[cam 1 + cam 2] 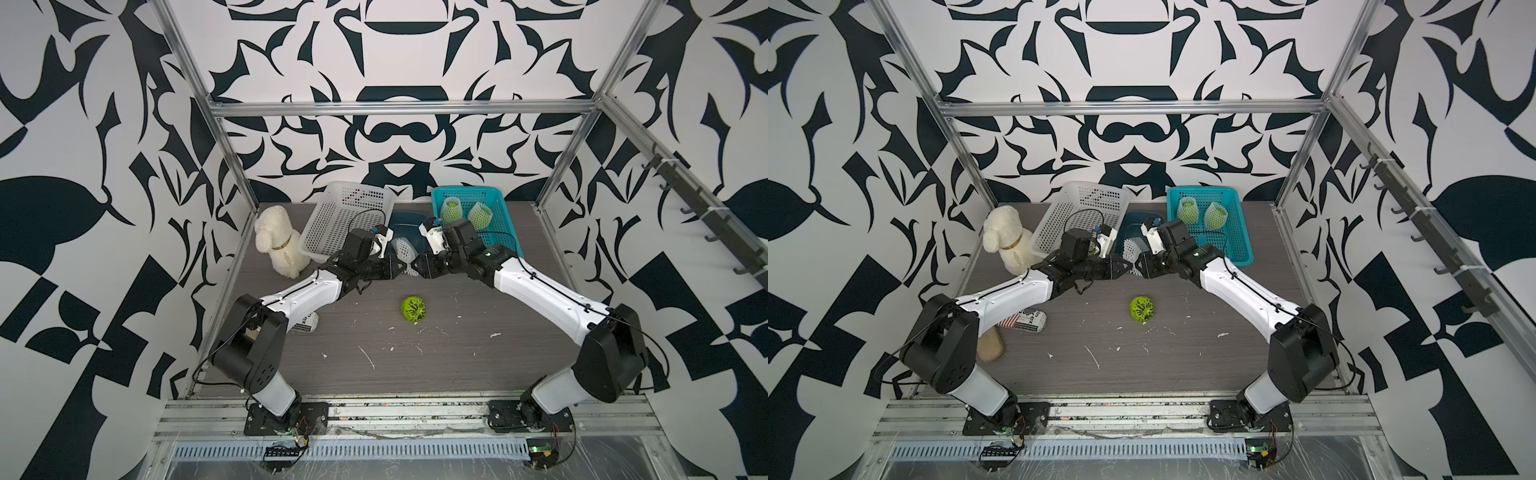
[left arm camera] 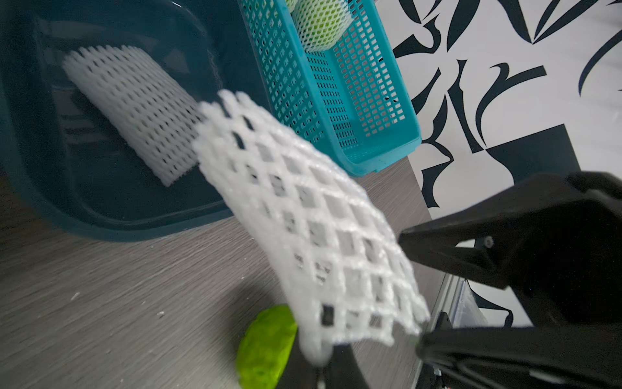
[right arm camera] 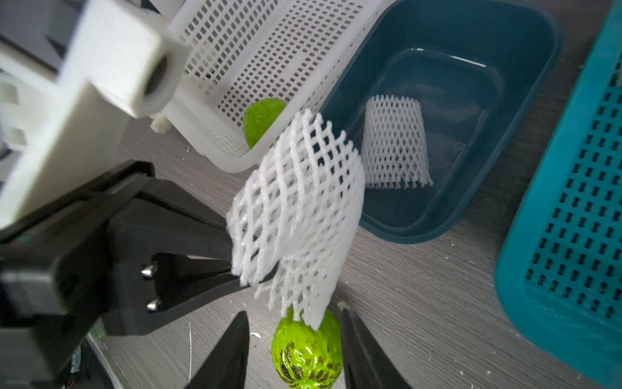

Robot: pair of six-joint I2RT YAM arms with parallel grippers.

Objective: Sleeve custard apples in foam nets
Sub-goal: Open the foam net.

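Three custard apples showed in both top views. One bare custard apple (image 1: 413, 308), bright green and knobbly with dark marks at one end, sat alone on the grey wood-grain table (image 1: 478, 361). Two sleeved custard apples (image 1: 451, 210) stood side by side in the perforated teal basket (image 1: 465, 190). Between that and a tilted white basket (image 1: 345, 220) sat one smooth dark blue tub (image 1: 405, 218) holding one spare foam net (image 1: 402, 247). One fluffy plush dog (image 1: 276, 243) stood at the table's edge. The left gripper (image 1: 401, 266) and right gripper (image 1: 419, 266) met tip to tip over one held foam net (image 1: 409, 272).

Seen from the left wrist, two loose nets showed. The held foam net (image 2: 303, 229) was a white, bowed mesh of diamond holes above the bare custard apple (image 2: 266, 347). The spare foam net (image 2: 134, 107) lay as a flattened tube in the tub. The right gripper's two black pointed fingers (image 2: 437, 242) stood apart on either side of the held net's edge, clamping nothing.

Seen from the right wrist, the left gripper (image 3: 235, 266) was clenched on the held foam net's corner. The right gripper (image 3: 296, 353) was spread and released, with the bare fruit on the table beyond it. A fourth custard apple (image 3: 261, 121) lay in the white basket's low corner.
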